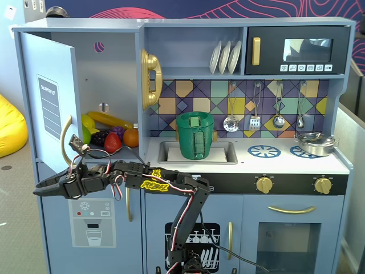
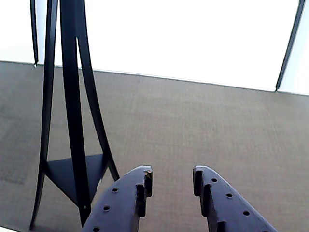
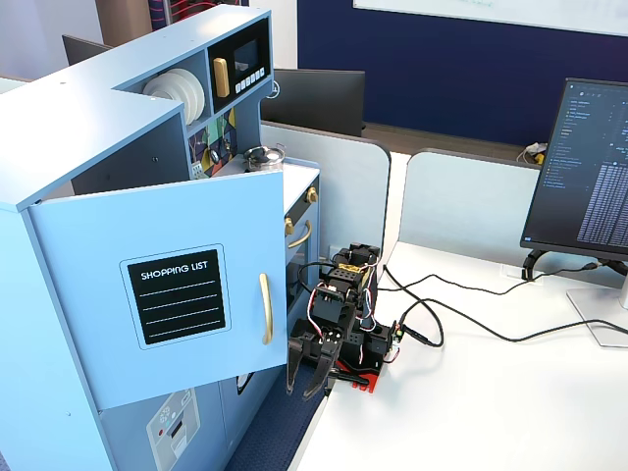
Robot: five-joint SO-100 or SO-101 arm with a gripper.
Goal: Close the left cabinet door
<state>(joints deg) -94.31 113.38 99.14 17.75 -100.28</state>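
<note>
Kitchen: light-blue wooden toy kitchen (image 1: 188, 25) is seen filling a fixed view; sink, microwave, lower doors are shown shut.
Door: large light-blue wooden left cabinet door with black "SHOPPING LIST" panel (image 3: 162, 294) is swung wide open at upper left, hinged on far-left edge.
Handle: curved gold vertical handle (image 3: 264, 308) is set near the free edge.
Handling: door is judged light, rigid, free-swinging; outer face near the handle is best pushed, no grip needed.
Arm: black arm is stretched left, below the door.
Gripper: black two-finger gripper (image 1: 44, 186) is seen partly open, nothing held, apart from door.
Hidden: hinge not visible; wrist view shows only floor and a dark stand; contact gap hard to judge.
</note>
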